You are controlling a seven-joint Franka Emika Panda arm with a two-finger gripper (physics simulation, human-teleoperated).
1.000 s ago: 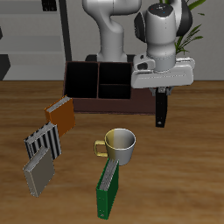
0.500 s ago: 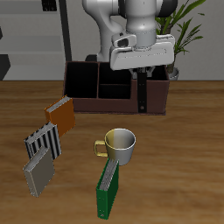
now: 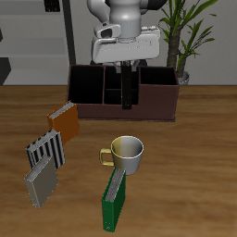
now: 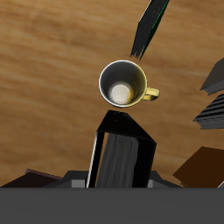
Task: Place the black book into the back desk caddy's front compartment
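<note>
Moved: the gripper [image 3: 127, 65] and the black book [image 3: 128, 88] have shifted sideways from the caddy's end cell to in front of its middle.
Green book [image 3: 114, 203]: nearest the table's front edge, standing on edge.
Mug [image 3: 127, 155]: just behind it, upright, pale inside.
Orange book [image 3: 65, 120]: beside striped books, before the caddy.
Black book: upright, hanging in front of the caddy, lower end at the wall's height.
Jaws: clamped on the book's top.
Back desk caddy [image 3: 153, 106]: farthest back.
</note>
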